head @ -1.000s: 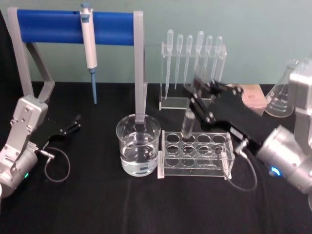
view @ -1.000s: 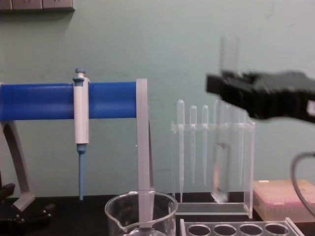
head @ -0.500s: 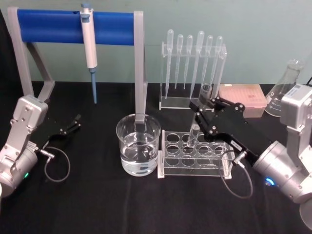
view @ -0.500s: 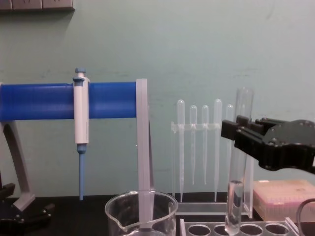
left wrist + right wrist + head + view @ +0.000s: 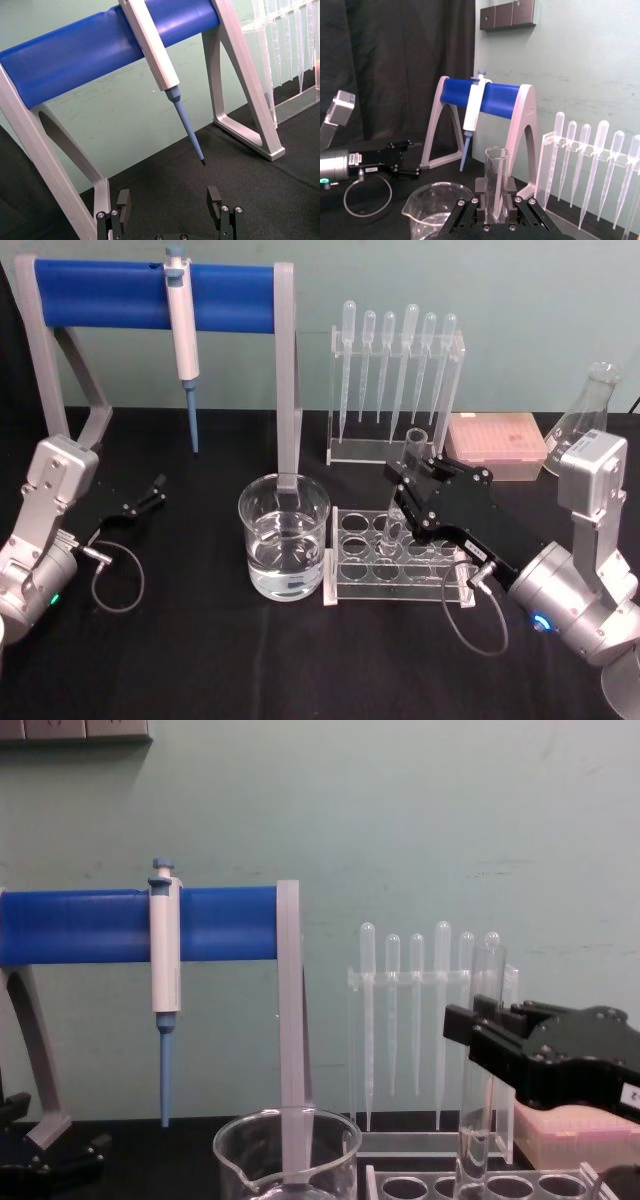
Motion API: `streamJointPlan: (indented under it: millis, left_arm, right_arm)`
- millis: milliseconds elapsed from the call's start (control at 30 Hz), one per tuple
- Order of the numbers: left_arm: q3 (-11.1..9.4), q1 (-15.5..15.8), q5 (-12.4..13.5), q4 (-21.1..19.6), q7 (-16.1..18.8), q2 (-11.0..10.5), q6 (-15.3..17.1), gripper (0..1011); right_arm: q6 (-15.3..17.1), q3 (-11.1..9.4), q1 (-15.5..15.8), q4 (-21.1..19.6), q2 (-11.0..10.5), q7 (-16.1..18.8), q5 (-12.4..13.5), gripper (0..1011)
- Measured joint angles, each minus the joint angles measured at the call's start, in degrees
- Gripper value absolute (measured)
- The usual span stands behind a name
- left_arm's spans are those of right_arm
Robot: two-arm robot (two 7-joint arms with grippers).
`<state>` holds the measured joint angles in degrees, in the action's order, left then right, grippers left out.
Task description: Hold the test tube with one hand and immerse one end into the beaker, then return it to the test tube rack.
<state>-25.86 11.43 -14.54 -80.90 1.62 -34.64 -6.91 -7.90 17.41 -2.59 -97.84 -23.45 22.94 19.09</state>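
Observation:
The test tube point(image 5: 411, 452) is a clear glass tube leaning slightly, its lower end down at a middle hole of the clear rack point(image 5: 345, 585). My right gripper point(image 5: 400, 490) is shut on its upper part; the same grip shows in the right wrist view point(image 5: 495, 207) and the chest view point(image 5: 478, 1032). The tube's rim point(image 5: 487, 955) stands above the black jaws. The beaker point(image 5: 283, 540), part full of water, stands on the table left of the rack, apart from the tube. My left gripper point(image 5: 146, 498) rests open at the far left of the table, with nothing between its fingers point(image 5: 214, 199).
A blue-barred stand point(image 5: 150, 295) holding a white-and-blue pipettor point(image 5: 181, 325) stands behind the beaker. A clear holder of plastic pipettes point(image 5: 395, 370), a pink box point(image 5: 497, 445) and a conical flask point(image 5: 585, 420) line the back right. Cables loop on the black cloth near both arms.
My right gripper has come down and nearer to me with the test tube, from high above the rack to the tube's lower end at the rack holes. The left arm stayed still.

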Motion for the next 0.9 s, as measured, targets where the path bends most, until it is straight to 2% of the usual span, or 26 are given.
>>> streamJointPlan:
  millis: [700, 833, 900]
  left_arm:
    - [0.0, 0.0, 0.0, 0.0, 0.0, 0.0, 0.0, 1000]
    - [0.0, 0.0, 0.0, 0.0, 0.0, 0.0, 0.0, 1000]
    - [0.0, 0.0, 0.0, 0.0, 0.0, 0.0, 0.0, 1000]
  right_arm:
    - [0.19, 1.65, -1.1, 4.83, 0.78, 1.3, -2.04, 225]
    - [0.65, 1.72, -1.15, 5.03, 0.8, 1.28, -2.16, 299]
    - [0.88, 1.7, -1.08, 4.96, 0.83, 1.24, -2.16, 396]
